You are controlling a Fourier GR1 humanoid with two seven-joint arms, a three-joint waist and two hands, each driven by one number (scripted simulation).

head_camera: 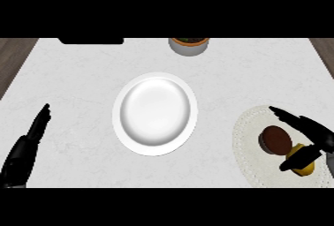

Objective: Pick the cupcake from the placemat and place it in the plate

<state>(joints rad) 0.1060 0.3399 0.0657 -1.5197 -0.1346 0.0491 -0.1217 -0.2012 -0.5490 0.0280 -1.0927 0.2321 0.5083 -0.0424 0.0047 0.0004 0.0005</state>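
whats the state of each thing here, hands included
plate: empty, on the counter
cupcake: upright on the placemat, not held
right hand: open, fingers and thumb flanking the cupcake
left hand: open, resting at the left
yellow thing: on the placemat, partly under the right hand
potted plant: upright at the far edge

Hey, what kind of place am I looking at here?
Most likely a kitchen counter laid for a snack: a pale marbled counter top, a white plate in the middle, and a cupcake on a lacy placemat.
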